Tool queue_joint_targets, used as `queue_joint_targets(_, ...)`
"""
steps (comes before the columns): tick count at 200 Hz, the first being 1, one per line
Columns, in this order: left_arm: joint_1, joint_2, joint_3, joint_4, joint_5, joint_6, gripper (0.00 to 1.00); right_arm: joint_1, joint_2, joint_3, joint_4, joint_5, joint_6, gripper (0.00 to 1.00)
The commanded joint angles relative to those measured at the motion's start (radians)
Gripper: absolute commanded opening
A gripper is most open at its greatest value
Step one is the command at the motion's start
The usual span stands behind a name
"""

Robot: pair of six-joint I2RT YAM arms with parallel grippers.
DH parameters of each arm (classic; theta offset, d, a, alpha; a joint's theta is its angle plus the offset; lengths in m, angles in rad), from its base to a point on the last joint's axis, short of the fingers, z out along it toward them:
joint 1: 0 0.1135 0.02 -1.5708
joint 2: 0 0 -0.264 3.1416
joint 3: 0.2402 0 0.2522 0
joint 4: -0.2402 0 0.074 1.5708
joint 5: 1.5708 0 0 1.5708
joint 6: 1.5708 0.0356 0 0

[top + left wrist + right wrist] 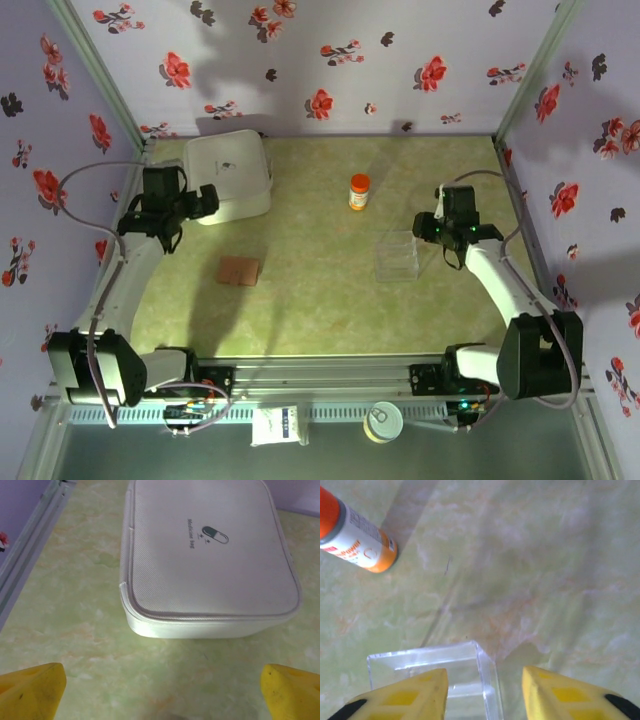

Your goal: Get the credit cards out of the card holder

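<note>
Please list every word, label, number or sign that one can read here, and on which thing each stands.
"Medicine bag", printed sideways on the white case, beside a pill sign with small plus marks.
Orange-capped bottle: red print on its label, too blurred to read.
White packet at the near edge: print too small to read.
Brown card holder: no writing visible.

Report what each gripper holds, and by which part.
Left gripper: nothing, open. Right gripper: nothing; its jaws are in the air above the clear box, with nothing between them.
</note>
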Motion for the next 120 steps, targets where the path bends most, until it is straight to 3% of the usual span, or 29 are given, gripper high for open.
queue_joint_targets(1,-0.003,0.035,0.032,-0.146,0.073,0.029,1.00,0.009,0.038,0.030,-0.087,-0.060,0.012,0.38)
queue_joint_targets(25,-0.003,0.039,0.014,-0.114,0.121,0.005,1.00,0.011,0.080,0.037,-0.087,-0.079,0.009,0.34)
queue_joint_targets(120,-0.004,0.028,0.000,-0.076,0.138,-0.021,1.00,0.018,0.233,0.126,-0.095,-0.055,-0.014,0.24)
